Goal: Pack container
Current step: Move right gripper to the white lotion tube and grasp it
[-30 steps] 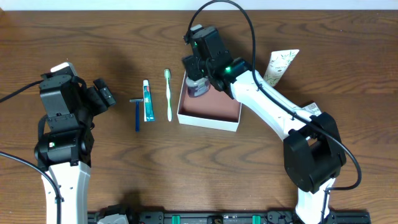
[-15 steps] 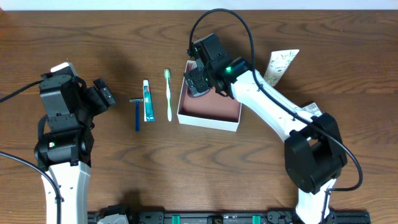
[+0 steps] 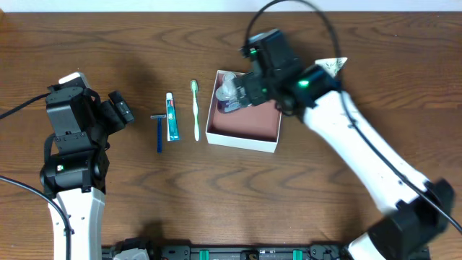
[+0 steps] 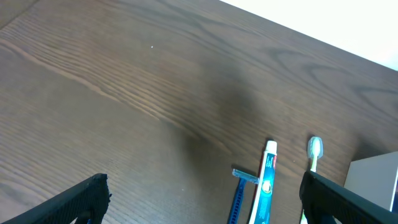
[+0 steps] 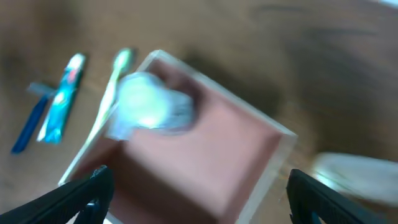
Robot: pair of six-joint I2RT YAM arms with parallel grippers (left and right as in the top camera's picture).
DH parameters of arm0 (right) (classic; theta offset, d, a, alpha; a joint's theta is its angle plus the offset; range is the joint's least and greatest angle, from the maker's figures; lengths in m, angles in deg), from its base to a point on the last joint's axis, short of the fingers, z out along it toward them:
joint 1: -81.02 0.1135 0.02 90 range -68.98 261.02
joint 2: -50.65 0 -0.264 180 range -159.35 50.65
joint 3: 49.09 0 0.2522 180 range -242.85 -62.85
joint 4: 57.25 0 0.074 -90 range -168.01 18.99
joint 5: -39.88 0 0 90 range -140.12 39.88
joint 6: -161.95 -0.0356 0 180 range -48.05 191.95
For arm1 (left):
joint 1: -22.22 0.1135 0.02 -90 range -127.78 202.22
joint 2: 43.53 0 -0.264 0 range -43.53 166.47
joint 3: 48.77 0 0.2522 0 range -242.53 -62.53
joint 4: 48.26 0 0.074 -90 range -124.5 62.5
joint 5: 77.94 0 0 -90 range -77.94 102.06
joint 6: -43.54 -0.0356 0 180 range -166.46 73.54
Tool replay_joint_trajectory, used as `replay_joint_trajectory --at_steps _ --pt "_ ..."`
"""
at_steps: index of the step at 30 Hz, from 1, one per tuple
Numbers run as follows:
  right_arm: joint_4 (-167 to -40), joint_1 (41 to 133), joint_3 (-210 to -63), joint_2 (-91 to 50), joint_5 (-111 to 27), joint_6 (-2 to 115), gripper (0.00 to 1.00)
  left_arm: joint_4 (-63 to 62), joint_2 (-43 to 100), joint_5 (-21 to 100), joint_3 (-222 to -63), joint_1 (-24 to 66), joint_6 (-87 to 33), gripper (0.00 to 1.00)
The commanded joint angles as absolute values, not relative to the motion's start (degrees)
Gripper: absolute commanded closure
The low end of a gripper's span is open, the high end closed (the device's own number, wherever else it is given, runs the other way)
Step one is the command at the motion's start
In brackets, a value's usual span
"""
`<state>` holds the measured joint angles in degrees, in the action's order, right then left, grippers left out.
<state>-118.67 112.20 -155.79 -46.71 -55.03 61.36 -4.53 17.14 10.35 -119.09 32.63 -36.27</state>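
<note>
Container [image 3: 249, 124] with one thing inside

My right end effector [image 5: 198, 177] hangs over the container. Its two fingers are spread wide and hold nothing. The container sits near the middle of the tabletop [image 3: 216, 195]. A small pale item [image 3: 227, 89], too blurry to name, lies in its 11 o'clock corner. At the container's 9 o'clock lie a toothbrush [image 3: 195, 108], a toothpaste tube [image 3: 172, 117] and a razor [image 3: 159, 131]. My left end effector [image 3: 123, 108] is spread too, at their 9 o'clock.

no legible text, labels or numbers anywhere
</note>
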Motion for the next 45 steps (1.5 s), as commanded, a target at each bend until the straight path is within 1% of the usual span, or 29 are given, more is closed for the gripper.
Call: replay_joint_trajectory --at_steps 1,3,6,9,12,13,16,18,21,24,26,28,36,45 --pt "-119.41 106.71 -156.76 -43.48 -60.60 56.49 0.09 -4.53 17.14 9.91 -120.40 32.87 -37.40 0.02" --pt "-119.52 102.93 -156.76 -42.89 -59.97 54.96 0.09 -4.53 17.16 9.91 -120.40 32.87 -37.40 0.02" --pt "-119.65 97.68 -156.76 -43.30 -56.67 55.15 0.04 -4.53 17.16 9.91 -120.40 32.87 -37.40 0.02" --pt "-119.74 94.05 -156.76 -43.83 -55.18 57.45 0.03 -4.55 17.16 9.91 -120.40 32.87 -37.40 0.02" --pt "-120.30 91.72 -156.76 -43.87 -50.74 57.38 0.12 -4.53 17.16 9.91 -120.40 32.87 -37.40 0.02" --pt "-120.39 91.43 -156.76 -43.87 -49.54 56.92 0.16 -4.53 17.14 9.91 -120.40 32.87 -37.40 0.02" --pt "-121.51 91.54 -156.76 -43.85 -49.72 51.98 0.21 -4.53 17.16 9.91 -120.40 32.87 -37.40 0.02" --pt "-123.56 91.63 -156.76 -43.87 -50.37 45.54 0.22 -4.53 17.16 9.91 -120.40 32.87 -37.40 0.02" --pt "-127.28 91.69 -156.76 -43.87 -52.19 35.26 0.26 -4.55 17.16 9.91 -120.40 32.87 -37.40 0.02" --pt "-127.47 91.69 -156.76 -43.87 -56.51 27.20 0.20 -4.53 17.16 9.91 -120.40 32.87 -37.40 0.02" --pt "-126.82 91.67 -156.76 -43.87 -57.30 24.16 0.20 -4.53 17.16 9.91 -120.40 32.87 -37.40 0.02" --pt "-125.73 91.69 -156.76 -43.91 -57.28 21.91 0.21 -4.53 17.16 9.91 -120.40 32.87 -37.40 0.02" --pt "-122.99 91.91 -156.76 -46.08 -57.78 13.82 0.22 -4.55 17.16 9.91 -120.40 32.87 -37.40 0.02" --pt "-120.83 92.00 -156.76 -51.76 -57.21 12.16 0.26 -4.53 17.16 9.91 -120.40 32.87 -37.40 0.02"
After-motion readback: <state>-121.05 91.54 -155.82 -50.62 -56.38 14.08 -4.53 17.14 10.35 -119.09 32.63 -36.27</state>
